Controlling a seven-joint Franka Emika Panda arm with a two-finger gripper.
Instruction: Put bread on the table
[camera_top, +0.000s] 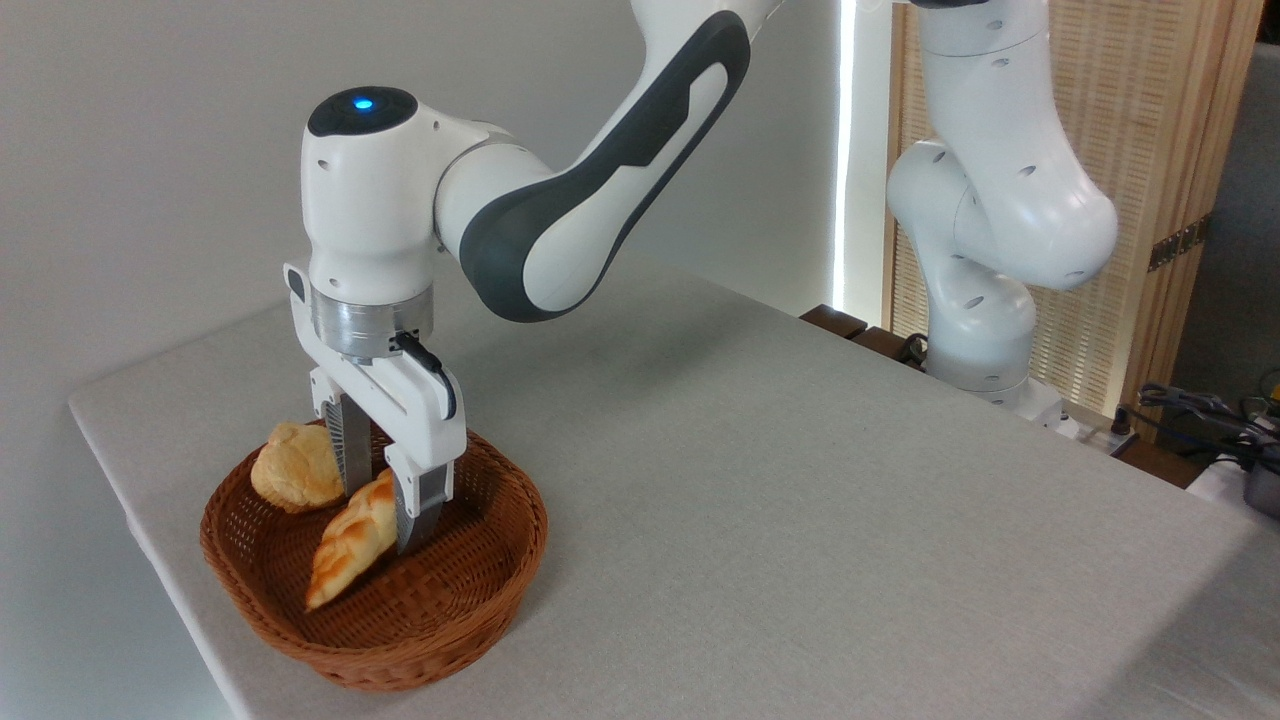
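The open jaws (385, 515) straddled the bread (350, 538) at its upper end, low tip lying in the basket (480, 590) beside the bun (297, 468). If held so far off-centre, the loaf could swing, slip free, or snag the rim before reaching the worktop (760, 500).

bread (349, 538): golden, braided; basket (480, 590): brown woven; table (800, 500): light grey

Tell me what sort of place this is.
Probably a robot lab or test room: a Franka arm bolted beside a cloth-covered table, loose cables at the right, and bread in a basket as props.
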